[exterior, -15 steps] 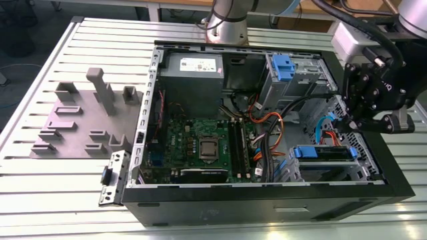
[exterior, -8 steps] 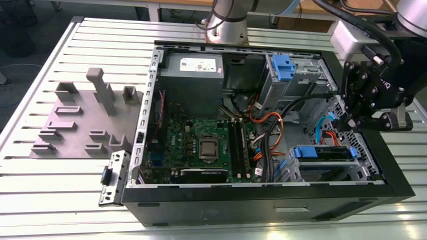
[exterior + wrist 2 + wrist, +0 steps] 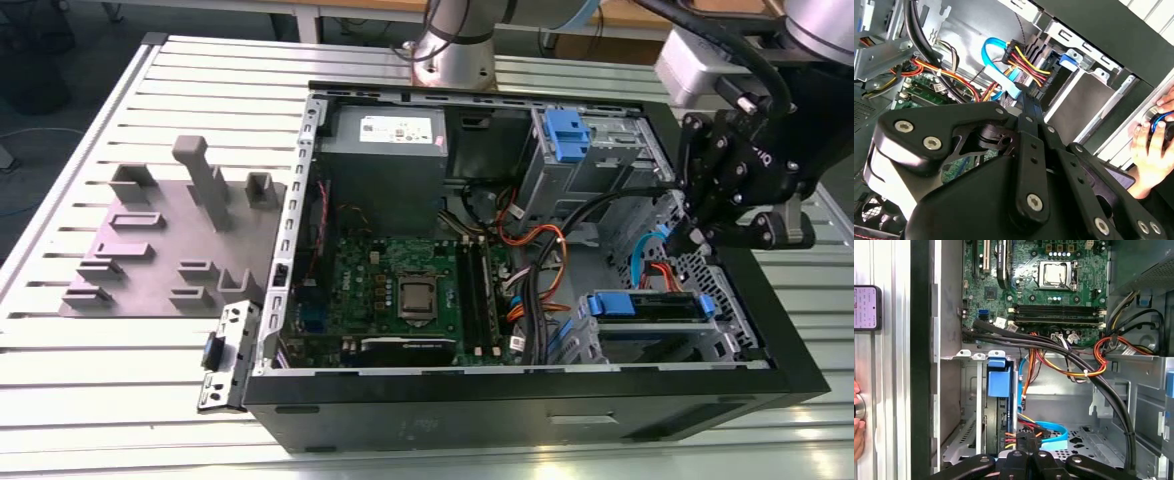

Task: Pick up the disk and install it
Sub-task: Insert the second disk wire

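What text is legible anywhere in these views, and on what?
"OTIQ", part of the logo on the black gripper, exterior view. Cannot be read:
White sticker on the grey metal power supply box, exterior view: print too small to read.
Green motherboard, first wrist view: printed markings too small to read.
Black-framed screen on the slatted table, first wrist view: rows too blurred to read.

Tool (image 3: pixel 694 238) hovers inside open PC case (image 3: pixel 534 400), just above disk (image 3: pixel 647 305) seated in bay.

Black gripper (image 3: pixel 697 238) hanging low at the exterior view's right, wrist tilted downward. Person's hand (image 3: pixel 1154 150) resting in the second wrist view.
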Available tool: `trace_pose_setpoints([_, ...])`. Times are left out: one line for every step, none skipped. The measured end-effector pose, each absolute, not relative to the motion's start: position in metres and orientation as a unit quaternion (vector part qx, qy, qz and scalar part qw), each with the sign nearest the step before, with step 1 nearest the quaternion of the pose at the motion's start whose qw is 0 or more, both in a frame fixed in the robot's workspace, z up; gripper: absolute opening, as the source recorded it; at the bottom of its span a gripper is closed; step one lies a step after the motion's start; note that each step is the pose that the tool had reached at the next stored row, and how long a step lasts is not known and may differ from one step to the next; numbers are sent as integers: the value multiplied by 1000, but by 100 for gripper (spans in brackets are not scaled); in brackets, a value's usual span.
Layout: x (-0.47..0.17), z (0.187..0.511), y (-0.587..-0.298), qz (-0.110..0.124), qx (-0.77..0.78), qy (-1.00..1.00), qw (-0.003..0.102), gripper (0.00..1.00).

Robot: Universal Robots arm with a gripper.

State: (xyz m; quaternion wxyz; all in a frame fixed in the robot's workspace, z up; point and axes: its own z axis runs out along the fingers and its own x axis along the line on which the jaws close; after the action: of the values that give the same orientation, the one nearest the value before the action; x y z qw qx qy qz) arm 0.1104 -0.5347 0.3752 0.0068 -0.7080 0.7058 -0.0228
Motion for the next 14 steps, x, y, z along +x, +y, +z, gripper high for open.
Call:
trace_pose_setpoints([110, 375, -534, -22, -708, 706, 6, 11])
trace_pose_setpoints([110, 375, -532, -21, -708, 706, 5, 11])
trace_pose_setpoints([110, 376, -531, -21, -708, 706, 3, 11])
trace_pose_setpoints([110, 376, -530, -21, -708, 706, 2, 11])
trace_pose_setpoints([110, 376, -529, -22, -708, 706, 0, 11])
trace_pose_setpoints([110, 377, -528, -23, -708, 706, -1, 11])
trace_pose_setpoints([110, 378, -527, -23, -708, 706, -3, 11])
trace_pose_setpoints([110, 378, -527, -24, -708, 706, -4, 11])
trace_pose_setpoints([110, 379, -526, -26, -708, 706, -5, 11])
trace_pose_setpoints([110, 379, -525, -26, -708, 706, -6, 11])
trace_pose_setpoints([111, 379, -525, -26, -708, 705, -8, 11])
trace_pose_setpoints([111, 379, -524, -27, -708, 705, -10, 11])
trace_pose_setpoints([111, 379, -524, -28, -708, 705, -12, 11])
trace_pose_setpoints([111, 379, -523, -29, -708, 705, -15, 11])
